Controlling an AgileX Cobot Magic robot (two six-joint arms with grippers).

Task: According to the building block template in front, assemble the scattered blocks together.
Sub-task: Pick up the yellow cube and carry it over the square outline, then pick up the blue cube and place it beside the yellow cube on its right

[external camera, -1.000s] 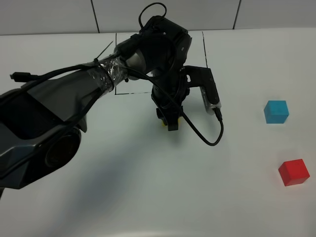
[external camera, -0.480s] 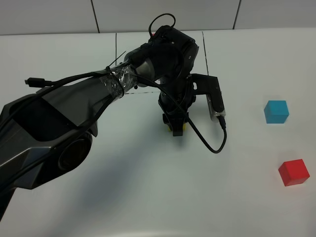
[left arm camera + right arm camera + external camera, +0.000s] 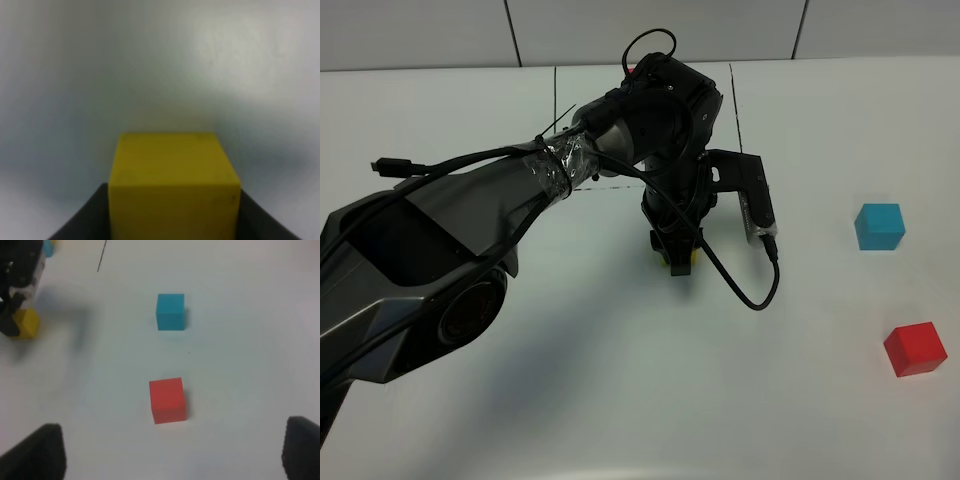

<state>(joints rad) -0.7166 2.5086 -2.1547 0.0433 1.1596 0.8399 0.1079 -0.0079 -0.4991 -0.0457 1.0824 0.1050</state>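
My left gripper (image 3: 677,257) is shut on the yellow cube (image 3: 686,262), low over the table just in front of the black-line rectangle (image 3: 733,100). The left wrist view fills with the yellow cube (image 3: 172,180) between two dark fingers (image 3: 82,220). The template is mostly hidden behind the left arm; only a red sliver (image 3: 632,69) and a cyan corner (image 3: 48,247) show. The cyan-blue cube (image 3: 879,226) and the red cube (image 3: 915,349) sit apart at the right. My right gripper (image 3: 170,460) is open, hanging short of the red cube (image 3: 167,400), with the cyan-blue cube (image 3: 170,312) beyond it.
The left arm's bulky dark body (image 3: 430,250) spans the left half of the white table (image 3: 620,400). A black cable (image 3: 750,295) loops off the left wrist toward the table. A tiled wall (image 3: 660,30) borders the far edge.
The left gripper with the yellow cube shifted slightly right and toward the front during the first half second, then held still. The cyan-blue and red cubes have not moved.
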